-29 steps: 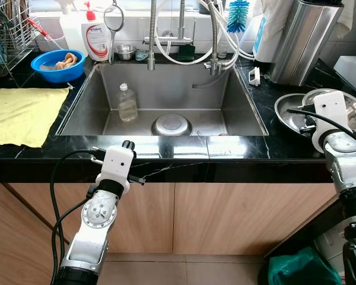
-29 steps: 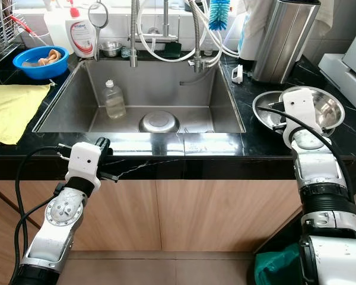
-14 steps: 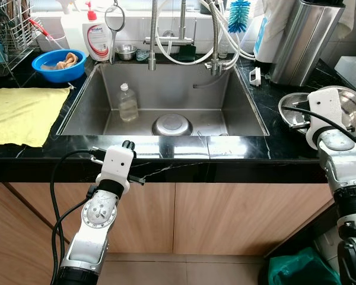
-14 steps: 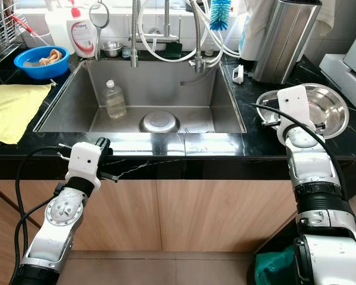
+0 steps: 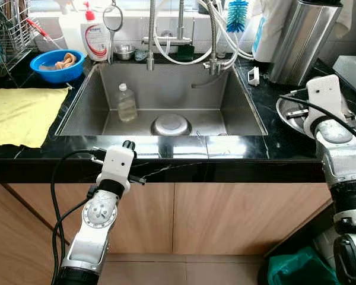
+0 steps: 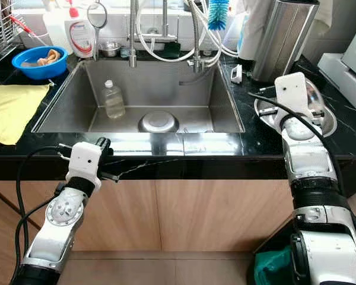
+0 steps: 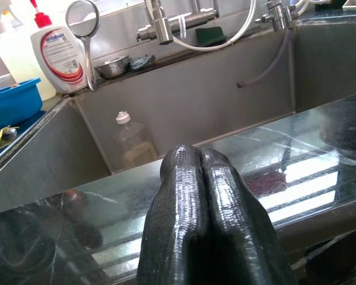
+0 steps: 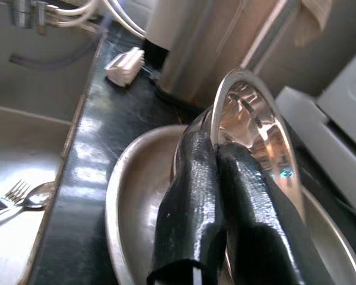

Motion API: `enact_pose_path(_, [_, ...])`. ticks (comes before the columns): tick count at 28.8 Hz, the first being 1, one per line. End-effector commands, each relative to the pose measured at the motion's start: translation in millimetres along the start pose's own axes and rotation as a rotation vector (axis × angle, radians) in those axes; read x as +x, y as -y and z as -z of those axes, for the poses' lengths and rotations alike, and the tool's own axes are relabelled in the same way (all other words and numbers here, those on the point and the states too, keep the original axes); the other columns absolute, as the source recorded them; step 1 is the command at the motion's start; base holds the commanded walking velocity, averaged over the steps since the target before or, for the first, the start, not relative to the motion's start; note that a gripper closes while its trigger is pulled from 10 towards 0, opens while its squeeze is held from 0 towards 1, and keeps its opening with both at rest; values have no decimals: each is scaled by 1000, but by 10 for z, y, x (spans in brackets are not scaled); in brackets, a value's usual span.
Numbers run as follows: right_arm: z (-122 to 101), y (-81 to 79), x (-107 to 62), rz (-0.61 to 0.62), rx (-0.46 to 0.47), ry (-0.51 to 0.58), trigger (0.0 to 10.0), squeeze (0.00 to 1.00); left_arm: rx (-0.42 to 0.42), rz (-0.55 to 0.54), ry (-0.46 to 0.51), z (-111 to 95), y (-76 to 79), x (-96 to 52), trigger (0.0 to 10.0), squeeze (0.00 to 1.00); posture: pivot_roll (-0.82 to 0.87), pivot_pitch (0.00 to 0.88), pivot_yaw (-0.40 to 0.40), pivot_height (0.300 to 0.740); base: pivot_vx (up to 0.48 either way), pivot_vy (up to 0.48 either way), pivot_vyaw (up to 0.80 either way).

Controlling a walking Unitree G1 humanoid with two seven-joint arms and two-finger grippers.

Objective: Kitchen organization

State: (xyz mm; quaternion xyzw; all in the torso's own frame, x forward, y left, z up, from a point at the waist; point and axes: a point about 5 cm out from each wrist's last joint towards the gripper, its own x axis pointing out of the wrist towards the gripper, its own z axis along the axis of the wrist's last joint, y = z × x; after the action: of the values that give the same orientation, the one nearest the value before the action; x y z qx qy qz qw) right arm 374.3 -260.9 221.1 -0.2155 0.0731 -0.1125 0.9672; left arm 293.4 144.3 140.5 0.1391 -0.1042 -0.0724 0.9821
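Right gripper [image 8: 216, 155] is pinching the rim of a steel bowl [image 8: 255, 127], tilted over the bigger bowl [image 8: 133, 196] right of the sink [image 5: 160, 95]; left gripper [image 7: 193, 163] is pressed together near the counter edge [image 5: 166, 148].

Sink basin [image 5: 166, 98] mostly open; plastic bottle [image 5: 127, 103] at left wall, upturned steel bowl [image 5: 171, 124] at centre front. Faucet hoses [image 5: 184, 35] crowd rear. Steel canister [image 5: 299, 38] blocks counter behind stacked steel bowls [image 8: 136, 196].

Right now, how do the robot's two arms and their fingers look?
Both arms are silver metal with round joints and a white boxy housing at the wrist. Black cables loop along the left arm and over the right arm. Each ends in two long, glossy black fingers, rounded at the tips, like the right ones.
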Motion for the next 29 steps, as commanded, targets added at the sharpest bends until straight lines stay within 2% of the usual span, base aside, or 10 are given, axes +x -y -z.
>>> enact_pose_path(1, [-175,11,-15,3,-6,83,10000,0,-1,-1,4,-17,10,13,10000,0,-127,0,8,731,0,0,0])
enact_pose_path(3, [-309,-8,-36,-10,14,172,10000,0,-3,-4,3,-16,8,12,10000,0,-123,0,5,731,0,0,0])
enact_pose_path(4, [-309,-8,-36,-10,14,172,10000,0,-3,-4,3,-16,8,12,10000,0,-123,0,5,731,0,0,0])
enact_pose_path(5, [-459,-50,-69,-44,21,274,10000,0,-4,-7,2,-13,2,16,10000,0,-125,0,4,731,0,0,0])
enact_pose_path(10, [-683,-209,-157,-141,-61,439,10000,0,-7,-14,6,-19,3,20,10000,0,-126,0,2,731,0,0,0])
enact_pose_path(13, [-695,-329,-177,-234,-41,453,10000,0,-9,-18,9,-22,2,21,10000,0,-128,0,-1,731,0,0,0])
enact_pose_path(19, [-553,-724,-230,-503,4,485,10000,0,-7,-29,14,-29,-5,22,10000,0,-120,0,-6,731,0,0,0])
enact_pose_path(21, [-543,-751,-233,-517,22,485,10000,0,-6,-31,15,-34,-12,22,10000,0,-117,0,-6,731,0,0,0])
enact_pose_path(25, [-495,-892,-226,-609,139,460,10000,0,0,-37,17,-37,-37,21,10000,0,-113,0,-6,731,0,0,0])
enact_pose_path(29, [-371,-922,-155,-593,144,411,10000,0,2,-37,17,-41,-32,15,10000,0,-108,0,-7,731,0,0,0])
